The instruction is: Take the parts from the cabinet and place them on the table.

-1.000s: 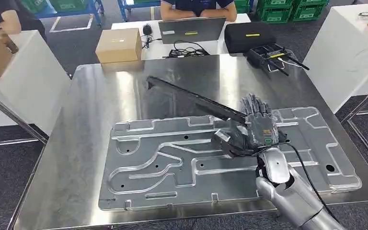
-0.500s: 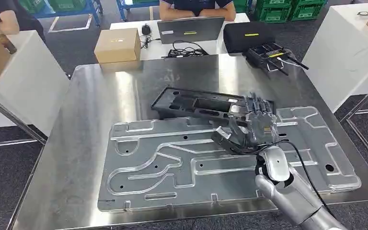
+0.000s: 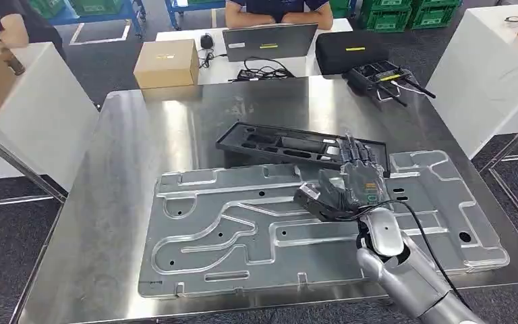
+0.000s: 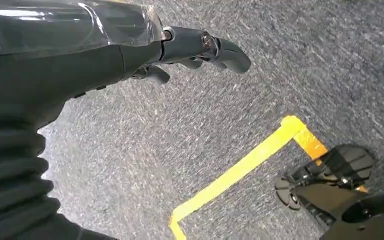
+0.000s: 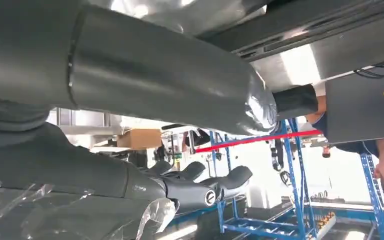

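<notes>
A long black moulded part [image 3: 276, 145] lies flat on the steel table [image 3: 121, 169], just behind a large aluminium plate [image 3: 243, 229] with raised channels. My right hand [image 3: 351, 185] hovers over the plate's right half, its fingers stretched over the black part's right end and its thumb out to the side. In the right wrist view the right hand [image 5: 190, 187] has its fingers apart with nothing between them. My left hand [image 4: 190, 47] hangs over grey floor, fingers loosely extended and empty.
Beyond the table stand a cardboard box [image 3: 167, 63], a laptop [image 3: 270, 42], a black case [image 3: 351, 48] and a black device with antennas [image 3: 381, 75]; a person sits behind them. White tables flank both sides. Yellow tape [image 4: 240, 170] marks the floor.
The black part, tilted up on edge a second ago, has come down flat on the table behind the plate. My right hand has stayed in place.
</notes>
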Motion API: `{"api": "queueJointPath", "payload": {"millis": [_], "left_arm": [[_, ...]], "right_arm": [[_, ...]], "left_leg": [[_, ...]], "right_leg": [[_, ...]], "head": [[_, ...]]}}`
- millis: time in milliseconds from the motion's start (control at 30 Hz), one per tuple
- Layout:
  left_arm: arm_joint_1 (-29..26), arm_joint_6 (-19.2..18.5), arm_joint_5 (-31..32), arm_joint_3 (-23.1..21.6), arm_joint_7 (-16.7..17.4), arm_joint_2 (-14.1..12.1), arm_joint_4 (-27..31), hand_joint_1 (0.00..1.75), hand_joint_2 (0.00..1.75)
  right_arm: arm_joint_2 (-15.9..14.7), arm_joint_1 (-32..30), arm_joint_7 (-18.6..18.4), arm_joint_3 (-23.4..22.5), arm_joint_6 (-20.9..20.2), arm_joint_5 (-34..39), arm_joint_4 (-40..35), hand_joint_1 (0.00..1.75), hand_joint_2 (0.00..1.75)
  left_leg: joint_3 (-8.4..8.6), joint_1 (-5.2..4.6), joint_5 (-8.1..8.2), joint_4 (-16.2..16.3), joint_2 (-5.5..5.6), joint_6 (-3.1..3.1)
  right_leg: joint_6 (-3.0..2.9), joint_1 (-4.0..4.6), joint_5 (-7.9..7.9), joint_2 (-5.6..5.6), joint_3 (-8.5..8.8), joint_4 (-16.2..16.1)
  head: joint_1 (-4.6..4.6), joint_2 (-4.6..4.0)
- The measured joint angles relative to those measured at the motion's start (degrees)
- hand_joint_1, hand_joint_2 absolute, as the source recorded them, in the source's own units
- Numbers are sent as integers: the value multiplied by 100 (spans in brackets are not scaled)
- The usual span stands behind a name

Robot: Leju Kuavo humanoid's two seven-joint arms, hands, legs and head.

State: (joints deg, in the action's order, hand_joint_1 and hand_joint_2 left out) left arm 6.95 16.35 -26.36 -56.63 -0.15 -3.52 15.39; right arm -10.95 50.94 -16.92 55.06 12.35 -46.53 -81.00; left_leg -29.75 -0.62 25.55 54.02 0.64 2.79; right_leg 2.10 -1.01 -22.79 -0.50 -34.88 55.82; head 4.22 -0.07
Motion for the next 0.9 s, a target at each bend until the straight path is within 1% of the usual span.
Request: {"api": "queueJointPath", "payload": {"millis": [167, 300, 400, 433, 467, 500, 533, 567, 600, 633, 667, 700, 733, 767, 800, 833, 867, 900], "left_arm": [[15, -17, 11, -4, 13, 4, 0, 0, 0], [42, -17, 15, -7, 13, 4, 0, 0, 0], [70, -17, 35, -9, 13, 4, 0, 0, 0], [77, -17, 48, -9, 13, 4, 0, 0, 0], [84, -17, 50, -9, 13, 9, 0, 0, 0], [89, -17, 52, -9, 13, 33, 0, 0, 0], [100, -17, 57, -9, 13, 50, 0, 0, 0], [108, -17, 61, -9, 15, 52, 0, 0, 0], [109, -17, 61, -9, 22, 57, 0, 0, 0], [110, -17, 61, -9, 24, 68, 0, 0, 0], [109, -17, 61, -9, 24, 81, 0, 0, 0], [107, -17, 61, -9, 24, 92, 0, 0, 0], [106, -17, 61, -11, 24, 105, 0, 0, 0], [107, -17, 63, -11, 24, 114, 0, 0, 0], [109, -17, 66, -11, 24, 116, 0, 0, 0], [111, -17, 66, -11, 24, 107, -2, 0, 0], [130, -19, 68, -11, 28, 96, -9, 0, 0], [134, -22, 68, -11, 28, 94, -11, 0, 0]], "right_arm": [[2, -4, 0, 0, 0, -37, -2, 0, 0], [0, -7, -7, 0, -17, -46, -2, 0, 0], [0, -7, -9, 0, -20, -50, -7, 0, 0], [0, -5, -20, 0, -22, -55, -11, 0, 0], [0, -1, -26, 0, -24, -63, -15, 0, 0], [-4, -7, -31, -4, -26, -68, -22, 0, 0], [-11, -8, -37, -4, -28, -81, -24, 0, 0], [-15, 2, -42, -4, -31, -81, -31, 0, 0], [-24, -6, -50, -4, -37, -83, -33, 0, 0], [-28, -37, -66, -4, -44, -83, -33, 0, 0], [-35, -66, -74, -4, -59, -83, -33, 0, 0], [-39, -93, -83, -4, -63, -83, -33, 0, 0], [-44, -105, -85, -4, -74, -83, -33, 0, 0], [-46, -104, -87, -4, -76, -85, -33, 0, 0], [-50, -100, -92, -4, -76, -87, -39, 0, 0], [-59, -99, -94, -4, -76, -90, -42, 0, 0], [-61, -91, -101, -4, -83, -92, -48, 0, 0], [-63, -95, -116, -4, -85, -96, -68, 0, 0]], "left_leg": [[-13, -6, 9, 23, -1, 11], [-27, -10, 26, 57, -1, 40], [-47, -18, 33, 84, -1, 67], [-48, -29, 25, 81, 0, 79], [-20, -31, -36, 38, -1, 117], [33, 81, -133, -88, -16, 131], [49, 66, -172, -137, -25, 118], [42, 86, -188, -142, -37, 126], [35, 90, -190, -142, -44, 129], [29, 96, -190, -141, -52, 128], [19, 111, -194, -137, -53, 119], [16, 130, -200, -136, -52, 107], [14, 156, -204, -133, -49, 88], [14, 196, -198, -119, -47, 56], [7, 243, -177, -80, -44, -13], [-18, 235, -148, -33, -47, -83], [-78, 224, -132, 17, -34, -125], [-78, 196, -132, 56, -25, -132]], "right_leg": [[3, -11, 2, 0, 0, -4], [13, -15, 8, 1, 1, -4], [42, -22, 26, 1, 1, -7], [64, -31, 41, 1, 7, -28], [99, -24, 79, -3, 29, -62], [124, -7, 37, -8, 18, -57], [156, 4, -90, 1, -3, 47], [190, -2, -339, 2, -129, 371], [216, -19, -596, 2, -311, 849], [242, -36, -808, 3, -502, 1345], [272, -55, -894, 6, -630, 1681], [296, -79, -832, 11, -622, 1706], [331, -105, -663, 19, -480, 1466], [374, -141, -411, 30, -199, 980], [440, -188, -162, 53, 150, 338], [525, -207, -229, 55, 348, -45], [373, -150, -123, -58, 315, 61], [321, -190, -152, -58, 261, 70]], "head": [[0, 0], [0, 0], [0, 0], [0, 0], [0, 0], [0, 0], [-4, 0], [-4, 0], [-4, 0], [-2, 0], [-4, 0], [-4, 0], [-2, 0], [-4, 0], [-4, 0], [-4, 0], [0, 0], [0, 0]]}}
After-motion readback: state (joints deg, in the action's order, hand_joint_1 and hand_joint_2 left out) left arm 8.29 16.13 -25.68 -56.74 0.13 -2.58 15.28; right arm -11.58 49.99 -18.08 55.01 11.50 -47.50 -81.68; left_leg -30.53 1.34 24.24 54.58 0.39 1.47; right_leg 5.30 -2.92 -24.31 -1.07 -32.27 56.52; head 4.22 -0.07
